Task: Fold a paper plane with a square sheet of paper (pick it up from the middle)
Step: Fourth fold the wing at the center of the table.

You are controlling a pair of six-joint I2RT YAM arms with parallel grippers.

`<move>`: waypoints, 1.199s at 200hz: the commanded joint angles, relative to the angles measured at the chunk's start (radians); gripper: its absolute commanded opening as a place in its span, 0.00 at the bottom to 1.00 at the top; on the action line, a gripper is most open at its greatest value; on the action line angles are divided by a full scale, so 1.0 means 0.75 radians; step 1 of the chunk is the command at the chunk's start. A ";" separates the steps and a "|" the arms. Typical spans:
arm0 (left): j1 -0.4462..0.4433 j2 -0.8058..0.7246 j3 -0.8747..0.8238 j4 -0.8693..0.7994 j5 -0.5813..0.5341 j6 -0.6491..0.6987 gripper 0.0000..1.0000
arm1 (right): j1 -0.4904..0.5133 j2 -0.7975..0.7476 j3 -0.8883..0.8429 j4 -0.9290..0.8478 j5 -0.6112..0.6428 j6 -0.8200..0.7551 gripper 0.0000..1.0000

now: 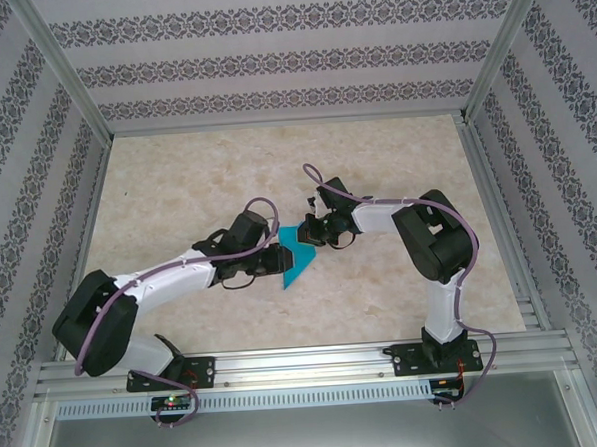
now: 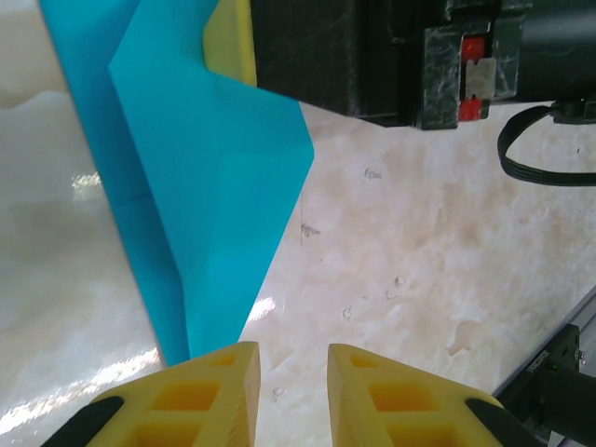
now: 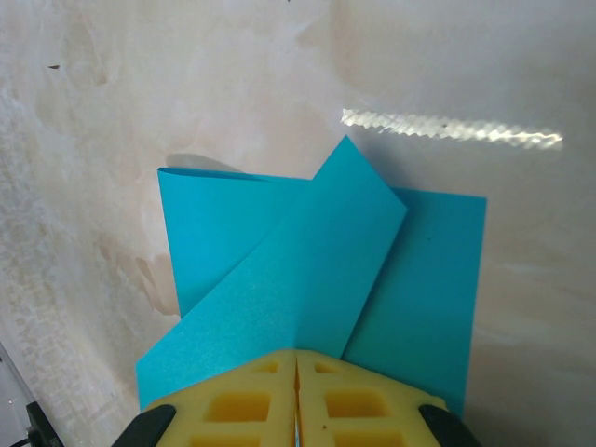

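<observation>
Paper (image 1: pixel 297 255), thin, limp and easily creased, sits partly folded at mid-table (image 1: pixel 176 180) between your arms. Right gripper (image 3: pixel 297 356) is pinched shut on its edge; left gripper (image 2: pixel 291 354) stands slightly parted, empty. Take hold across the stiffer folded layers.

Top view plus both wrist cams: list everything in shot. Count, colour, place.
paper: one, cyan-blue, partly folded, mid-table between the two grippers
table: one, beige marbled, under everything
walls: three, grey-white patterned, around the table
rail: one, silver, near edge, carrying both arm bases
left arm: one, white and black, reaching in from the left
right arm: one, white and black, reaching in from the right
left gripper: one, yellow fingers, open, beside the paper's point
right gripper: one, yellow fingers, shut on the paper's edge
</observation>
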 commanded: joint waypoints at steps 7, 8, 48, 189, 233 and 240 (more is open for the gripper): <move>-0.011 0.118 0.045 0.087 0.034 0.011 0.21 | 0.013 0.106 -0.024 -0.084 0.160 0.003 0.09; -0.012 0.122 0.045 0.092 0.039 0.009 0.21 | 0.012 0.106 -0.024 -0.084 0.160 0.003 0.09; -0.010 0.229 0.044 0.142 0.047 -0.029 0.18 | 0.013 0.108 -0.026 -0.081 0.158 0.003 0.09; -0.044 0.231 -0.150 0.186 0.093 -0.163 0.15 | 0.011 0.125 -0.028 -0.098 0.168 0.002 0.09; -0.082 0.182 -0.185 0.171 0.091 -0.197 0.12 | 0.013 0.131 -0.028 -0.094 0.166 0.003 0.09; -0.087 0.172 -0.189 0.165 0.088 -0.199 0.12 | 0.013 0.133 -0.028 -0.095 0.166 0.004 0.09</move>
